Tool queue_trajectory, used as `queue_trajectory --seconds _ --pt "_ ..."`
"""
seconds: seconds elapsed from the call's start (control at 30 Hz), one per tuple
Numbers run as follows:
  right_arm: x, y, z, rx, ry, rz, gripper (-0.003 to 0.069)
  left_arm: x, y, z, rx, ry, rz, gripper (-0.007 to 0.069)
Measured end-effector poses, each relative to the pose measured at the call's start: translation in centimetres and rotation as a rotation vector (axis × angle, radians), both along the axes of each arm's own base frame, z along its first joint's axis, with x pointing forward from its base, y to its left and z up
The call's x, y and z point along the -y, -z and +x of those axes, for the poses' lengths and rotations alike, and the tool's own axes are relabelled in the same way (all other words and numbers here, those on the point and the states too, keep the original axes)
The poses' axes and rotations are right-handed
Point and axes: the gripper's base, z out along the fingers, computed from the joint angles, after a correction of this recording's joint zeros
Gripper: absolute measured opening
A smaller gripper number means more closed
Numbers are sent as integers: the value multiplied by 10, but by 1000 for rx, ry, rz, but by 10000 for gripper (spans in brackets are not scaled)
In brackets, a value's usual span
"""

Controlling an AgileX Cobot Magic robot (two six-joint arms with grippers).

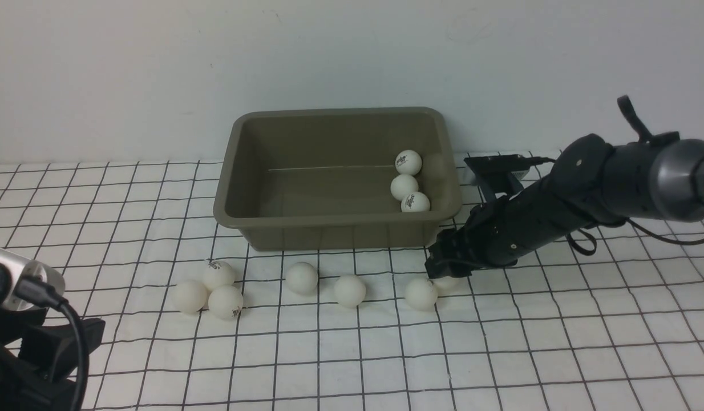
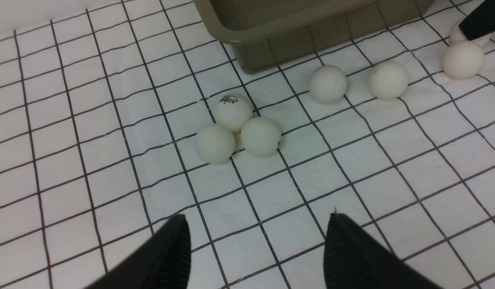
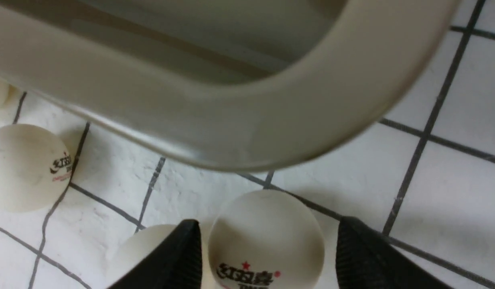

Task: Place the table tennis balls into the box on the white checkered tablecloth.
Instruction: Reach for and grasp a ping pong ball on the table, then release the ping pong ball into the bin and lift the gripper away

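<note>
One checkered cloth point(image 1: 261, 365) spreads out widest of all in front of me, white with thin black lines and a few wrinkles. Towards its far side stands the box point(image 1: 335, 235), olive-grey and upright, with a flared rim and rounded corners. The right arm point(image 1: 626, 177) reaches in from the right and slopes down beside the box's right front corner. Only part of the left arm point(image 1: 21, 342) shows, low at the near left.

At the end of the right arm, the right end effector point(image 3: 269, 224) is down at the cloth, its fingers apart on either side of one ball point(image 3: 267, 241), with a slim gap showing, so it isn't clamped. The left end effector point(image 2: 257, 220) has its fingers apart too, above bare cloth.

As for the balls, three point(image 1: 408, 162) sit inside the box, grouped near its right wall. Another three point(image 1: 225, 302) cluster on the cloth to the front left of the box. Two more point(image 1: 301, 278) rest singly in front of it, and one point(image 1: 421, 294) lies right by the ball between the right fingers. Some carry small dark logos point(image 3: 245, 275)
</note>
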Motion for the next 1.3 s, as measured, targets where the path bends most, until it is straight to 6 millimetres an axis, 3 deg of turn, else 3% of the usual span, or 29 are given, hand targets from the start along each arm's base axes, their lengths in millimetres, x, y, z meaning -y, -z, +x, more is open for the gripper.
queue_trajectory --seconds 0.2,0.47,0.63,0.67,0.73,0.77,0.83,0.97,1.07,1.17,1.3 --pt "0 0 0 -1 -2 -1 321 0 0 0 0 0 0 405" --pt "4 0 2 29 -30 -49 319 0 0 0 0 0 0 405" --pt "31 -10 4 33 -47 -134 319 0 0 0 0 0 0 405" --pt "51 -23 5 47 -33 -166 319 0 0 0 -1 0 0 405" --pt "69 -38 4 64 -16 -182 319 0 0 0 -1 0 0 405" --pt "71 -42 4 72 -11 -181 319 0 0 0 -1 0 0 405" --pt "78 -67 1 149 -34 -175 319 0 0 0 -1 0 0 405" --pt "49 -109 3 303 -124 -50 319 0 0 0 -1 0 -8 405" --pt "20 -122 9 346 -165 50 319 1 -1 0 1 0 -22 405" --pt "-5 -119 22 353 -198 109 319 2 -1 0 2 -1 -31 405" --pt "-33 -99 40 324 -269 131 319 2 -1 0 2 -1 -31 405"
